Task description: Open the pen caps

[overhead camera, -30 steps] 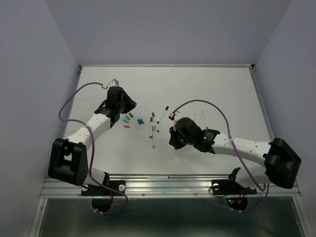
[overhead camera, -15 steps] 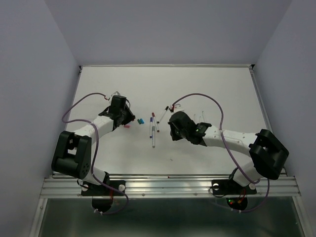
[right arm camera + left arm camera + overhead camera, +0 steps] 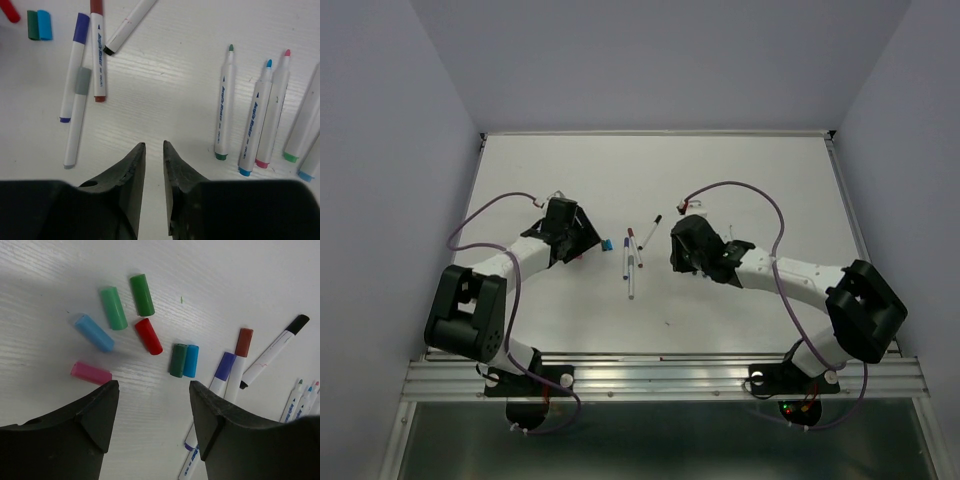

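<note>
Since the pens [image 3: 76, 55] lie flat in the middle of the table [image 3: 165, 75] and look light, hard and slippery, it seems best to pinch a white barrel and pull its short pen cap [image 3: 81, 27], while the left fingers [image 3: 100, 410] gape wide and the right fingers [image 3: 132, 170] sit nearly together, both empty.

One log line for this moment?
left gripper open, empty, by loose caps | right gripper slightly open, empty | capped pens mid-table | uncapped pens by right gripper
</note>
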